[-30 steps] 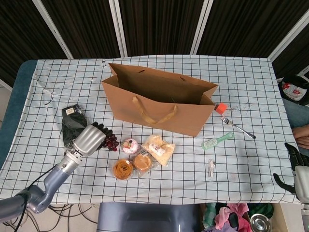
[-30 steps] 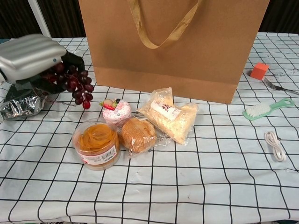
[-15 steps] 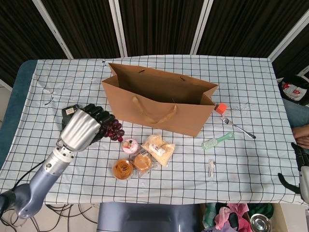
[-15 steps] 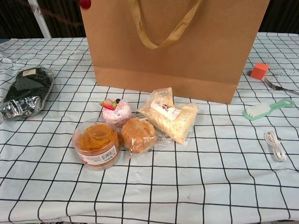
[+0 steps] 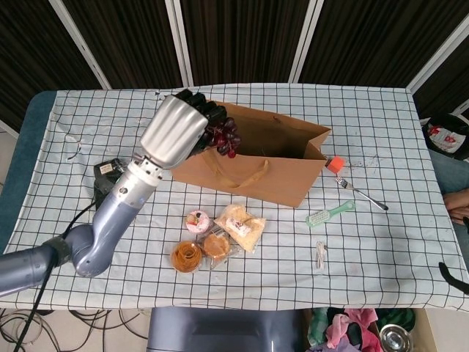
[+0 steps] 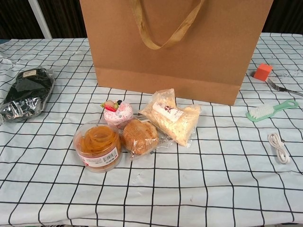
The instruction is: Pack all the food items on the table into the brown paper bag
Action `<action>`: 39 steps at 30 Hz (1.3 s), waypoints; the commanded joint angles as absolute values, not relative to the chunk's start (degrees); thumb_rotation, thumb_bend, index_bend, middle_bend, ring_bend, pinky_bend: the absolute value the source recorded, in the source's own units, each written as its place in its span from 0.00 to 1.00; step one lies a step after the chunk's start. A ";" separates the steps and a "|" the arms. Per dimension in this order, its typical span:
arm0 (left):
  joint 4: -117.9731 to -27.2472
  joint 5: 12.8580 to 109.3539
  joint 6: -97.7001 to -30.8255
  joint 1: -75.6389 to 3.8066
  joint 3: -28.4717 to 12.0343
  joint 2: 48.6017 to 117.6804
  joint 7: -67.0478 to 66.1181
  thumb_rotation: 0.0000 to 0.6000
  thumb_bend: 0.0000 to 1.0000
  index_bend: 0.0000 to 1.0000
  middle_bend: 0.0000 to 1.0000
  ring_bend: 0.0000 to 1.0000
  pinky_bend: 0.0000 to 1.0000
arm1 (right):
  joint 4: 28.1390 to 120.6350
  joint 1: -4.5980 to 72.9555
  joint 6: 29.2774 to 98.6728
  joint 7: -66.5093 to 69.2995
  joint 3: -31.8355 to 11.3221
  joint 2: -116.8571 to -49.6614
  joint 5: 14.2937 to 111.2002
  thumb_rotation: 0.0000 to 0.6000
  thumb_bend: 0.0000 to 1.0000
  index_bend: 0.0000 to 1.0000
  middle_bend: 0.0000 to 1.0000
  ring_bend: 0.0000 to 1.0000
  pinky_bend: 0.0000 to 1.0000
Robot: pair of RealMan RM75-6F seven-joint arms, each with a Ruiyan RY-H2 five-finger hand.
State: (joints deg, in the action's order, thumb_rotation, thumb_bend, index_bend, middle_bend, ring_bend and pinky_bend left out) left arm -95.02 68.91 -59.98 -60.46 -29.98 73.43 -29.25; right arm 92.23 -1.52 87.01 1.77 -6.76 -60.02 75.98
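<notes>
We see our left hand [image 5: 176, 130] gripping one bunch of dark grapes [image 5: 223, 136] above the open mouth of the brown paper bag [image 5: 249, 158], at its left end. Near the bag lie four foods: one tub [image 6: 97, 145], one cupcake [image 6: 118, 112], one wrapped bun [image 6: 140, 136], one packet [image 6: 171, 117]. Their labels are unreadable. Our right hand is barely in view.

Orange block [image 6: 262, 71] sat at right of frame, a fork [image 6: 284, 87] just beside it. Green brush [image 6: 271, 110] lay lower, bristles up. White cable [image 6: 278, 147] coiled below the brush, apart from it. Checked cloth [image 6: 199, 189] covered the table. Clothes pile [image 5: 350, 325] showed at bottom edge.
</notes>
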 commanded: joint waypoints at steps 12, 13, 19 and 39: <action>-70.93 65.94 -53.97 -71.60 -28.89 87.32 -22.74 1.00 0.49 0.51 0.58 0.47 0.55 | 91.35 -1.44 86.18 0.03 -7.08 -60.51 74.69 1.00 0.22 0.01 0.10 0.18 0.19; -69.80 66.12 -53.81 -72.07 -28.61 87.98 -22.28 1.00 0.48 0.51 0.58 0.46 0.55 | 91.33 -1.47 86.24 0.02 -7.14 -60.53 74.62 1.00 0.22 0.01 0.10 0.18 0.19; -68.05 66.27 -52.76 -73.30 -27.23 89.36 -21.76 1.00 0.41 0.49 0.54 0.43 0.54 | 91.14 -1.73 86.40 0.41 -7.57 -60.41 73.86 1.00 0.22 0.01 0.10 0.18 0.19; -86.28 55.37 -58.22 -70.56 -27.68 80.64 -35.26 1.00 0.00 0.20 0.15 0.01 0.17 | 90.92 -2.38 87.09 1.94 -8.34 -59.94 73.39 1.00 0.22 0.01 0.10 0.18 0.19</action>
State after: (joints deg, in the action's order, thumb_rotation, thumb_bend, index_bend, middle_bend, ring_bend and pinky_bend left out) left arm -82.53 54.52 -55.24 -72.15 -27.51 83.45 -33.78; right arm 90.92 -2.38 87.09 1.94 -8.34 -59.94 73.39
